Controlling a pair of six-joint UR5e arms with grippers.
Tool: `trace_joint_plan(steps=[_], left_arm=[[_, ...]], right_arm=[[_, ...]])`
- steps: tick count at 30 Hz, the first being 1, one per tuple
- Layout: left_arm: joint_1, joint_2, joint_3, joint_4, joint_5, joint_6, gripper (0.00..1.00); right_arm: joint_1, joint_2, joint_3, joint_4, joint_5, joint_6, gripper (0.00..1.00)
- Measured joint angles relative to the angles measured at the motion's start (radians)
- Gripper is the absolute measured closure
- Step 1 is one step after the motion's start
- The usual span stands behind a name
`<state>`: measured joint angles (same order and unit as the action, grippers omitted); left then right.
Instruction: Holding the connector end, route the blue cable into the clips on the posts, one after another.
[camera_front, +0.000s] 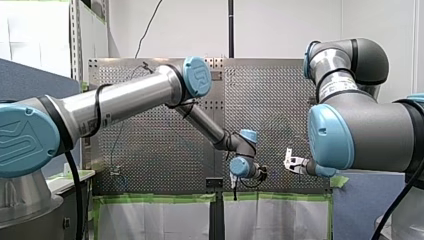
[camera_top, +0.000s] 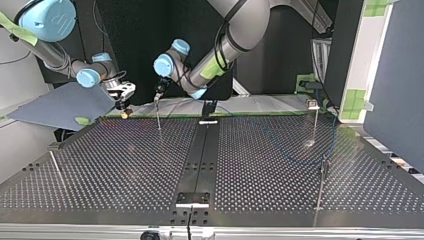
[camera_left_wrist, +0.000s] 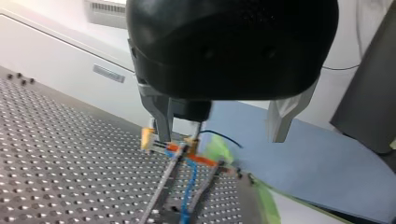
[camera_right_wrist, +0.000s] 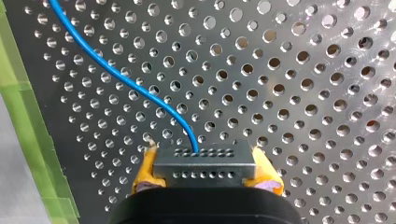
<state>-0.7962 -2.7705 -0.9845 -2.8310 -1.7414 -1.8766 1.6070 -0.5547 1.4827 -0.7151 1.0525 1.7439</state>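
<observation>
Grey connector (camera_right_wrist: 205, 161) is clamped between the yellow pads of my right gripper (camera_right_wrist: 206, 176), close over the perforated counter (camera_right_wrist: 303, 84). The blue cable (camera_right_wrist: 122, 77) is seen curving away from the connector across the counter. My left gripper (camera_left_wrist: 219, 135) is held with its metal fingers apart, near the top of a thin post (camera_top: 158, 119).

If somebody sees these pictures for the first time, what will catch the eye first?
Probably the blue cable, bright against the perforated table in the right wrist view, leaving a grey connector clamped in my right pincer. Next, in the top view, my left pincer hanging over a thin post near the far edge.
</observation>
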Motion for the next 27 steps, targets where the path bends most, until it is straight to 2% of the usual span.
trace_joint_plan(steps=[7,16,27], left_arm=[[0.003,-0.005,0.0,0.009,-0.001,0.004,0.0],[0.0,-0.006,0.0,0.059,-0.001,0.019,0.0],[-0.002,-0.006,0.0,0.049,-0.011,0.02,0.0]], right_arm=[[0.0,0.0,0.0,0.0,0.0,0.001,1.0],[0.0,0.0,0.0,-0.001,0.0,0.002,1.0],[0.0,0.0,0.0,-0.001,0.0,0.002,1.0]])
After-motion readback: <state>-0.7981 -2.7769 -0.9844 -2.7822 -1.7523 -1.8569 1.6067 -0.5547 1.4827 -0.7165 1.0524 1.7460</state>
